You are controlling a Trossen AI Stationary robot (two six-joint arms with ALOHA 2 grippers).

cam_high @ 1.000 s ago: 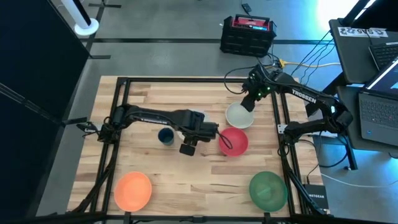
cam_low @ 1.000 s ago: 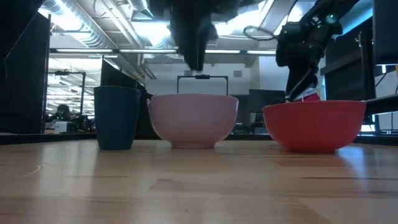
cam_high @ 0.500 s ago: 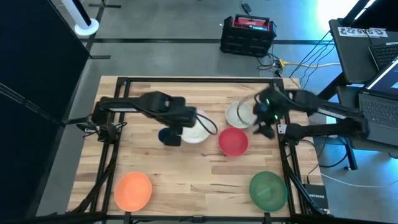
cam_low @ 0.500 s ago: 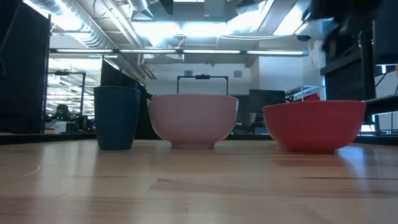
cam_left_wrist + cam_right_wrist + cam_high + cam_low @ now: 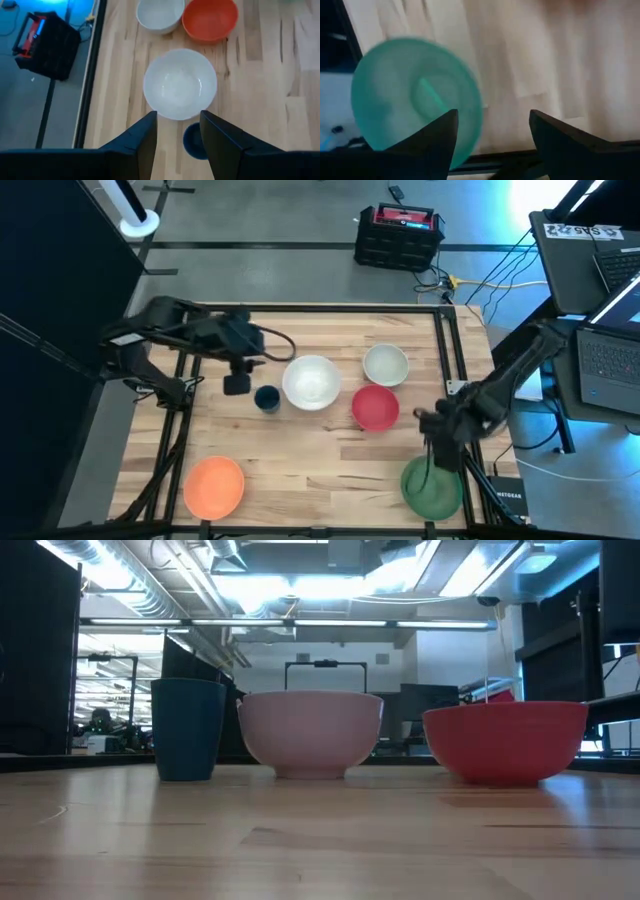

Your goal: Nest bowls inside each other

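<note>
Five bowls stand upright on their bases on the wooden table: white [image 5: 311, 381] at the middle, pale mint-white [image 5: 385, 365] and red [image 5: 375, 407] to its right, orange [image 5: 213, 486] near left, green [image 5: 432, 485] near right. My left gripper [image 5: 237, 383] hangs open, high over the table's left part. In its wrist view its fingers [image 5: 178, 116] frame the white bowl [image 5: 180, 82] far below. My right gripper [image 5: 438, 448] is open above the green bowl's far rim, and the green bowl [image 5: 415, 100] shows beside its fingers [image 5: 492, 117].
A small dark blue cup [image 5: 266, 398] stands just left of the white bowl. A black frame [image 5: 448, 370] runs along the table's edges. A black and red case [image 5: 398, 235] sits on the floor beyond the far edge. Laptops [image 5: 605, 365] are at the right.
My left gripper has risen from over the white bowl and drawn back toward the table's left edge. The white bowl stays on the table. My right gripper has swung from above the pale mint-white bowl toward the near edge, as far as the green bowl, turning as it went.
</note>
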